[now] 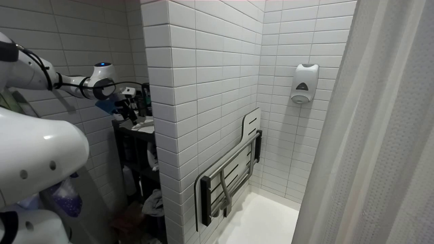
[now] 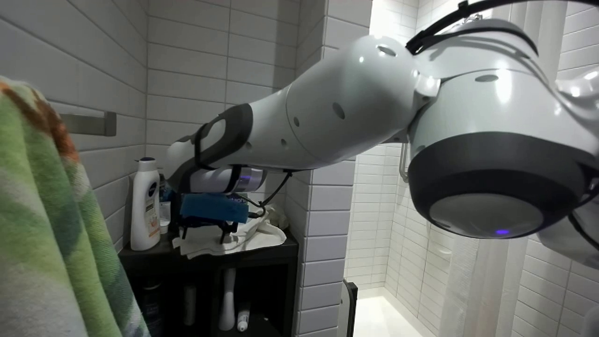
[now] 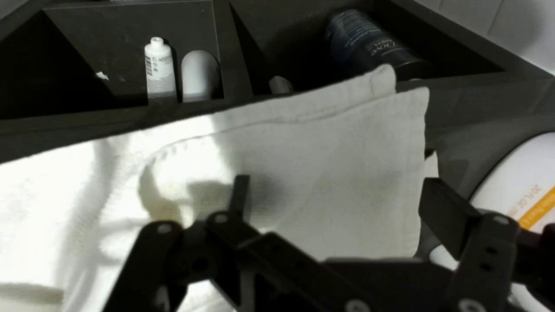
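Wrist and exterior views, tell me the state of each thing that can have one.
Jaws: open, nothing gripped
White cloth: creased, layered, on the shelf
Tall white bottle: upright
White tube: lying down
Shower seat: folded up
Curtain: hanging
Green towel: hanging
Robot light: lit blue

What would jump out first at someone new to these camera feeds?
Probably the big white robot arm, spanning much of an exterior view beside and above the black shelf unit. Next, the white cloth on that unit's top, below the open end effector in the wrist view. Then the folded shower seat on the tiled wall.
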Motion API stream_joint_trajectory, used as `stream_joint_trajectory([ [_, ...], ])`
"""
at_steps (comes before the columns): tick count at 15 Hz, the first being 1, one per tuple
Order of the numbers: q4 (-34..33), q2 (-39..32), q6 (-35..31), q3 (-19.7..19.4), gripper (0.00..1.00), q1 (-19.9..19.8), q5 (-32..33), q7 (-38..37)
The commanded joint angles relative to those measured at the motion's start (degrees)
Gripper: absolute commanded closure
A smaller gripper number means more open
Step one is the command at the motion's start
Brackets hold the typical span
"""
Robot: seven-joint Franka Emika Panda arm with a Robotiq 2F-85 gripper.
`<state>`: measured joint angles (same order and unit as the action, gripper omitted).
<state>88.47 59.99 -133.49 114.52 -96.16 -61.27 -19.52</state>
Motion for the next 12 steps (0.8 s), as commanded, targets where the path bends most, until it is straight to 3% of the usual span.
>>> stream_joint_trajectory([
  [1, -0.6, 1.2, 0.7, -2.4, 0.0, 0.4, -0.6, -0.3],
  [12, -1.5, 5.7, -2.0, -8.1, 0.0, 2.2, 3.8, -3.0],
])
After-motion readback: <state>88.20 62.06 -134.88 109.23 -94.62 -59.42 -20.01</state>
